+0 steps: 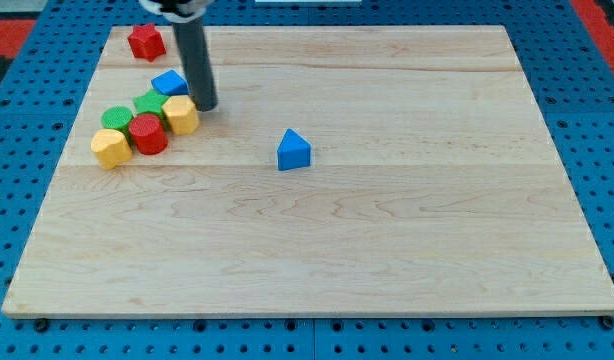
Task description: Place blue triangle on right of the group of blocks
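The blue triangle sits flat on the pale wooden board, a small solid wedge with its peak pointing up toward the view's top and a lighter face turned toward the view's right. It stands alone, well apart from the group of blocks clustered toward the view's upper left, lying to the view's right of them and slightly lower, nothing touching it.
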{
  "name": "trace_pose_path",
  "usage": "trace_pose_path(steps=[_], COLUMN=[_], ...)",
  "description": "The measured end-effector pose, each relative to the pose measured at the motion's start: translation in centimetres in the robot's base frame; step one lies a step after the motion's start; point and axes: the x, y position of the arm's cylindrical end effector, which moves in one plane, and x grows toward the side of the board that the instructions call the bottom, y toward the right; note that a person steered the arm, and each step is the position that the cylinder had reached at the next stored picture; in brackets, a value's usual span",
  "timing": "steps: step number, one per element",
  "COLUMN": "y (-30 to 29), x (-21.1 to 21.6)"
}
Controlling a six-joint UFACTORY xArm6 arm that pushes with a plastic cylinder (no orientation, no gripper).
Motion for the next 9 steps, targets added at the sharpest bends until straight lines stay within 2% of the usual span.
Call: trace_pose_path(steps=[1, 2, 3, 4, 5, 8, 9], y=[-1.3, -3.8, -4.8, -5.3, 0.4, 18.7, 19.5], x=[0.8, -0.8, -4.3, -5.1, -1.3, 4.4, 9.3])
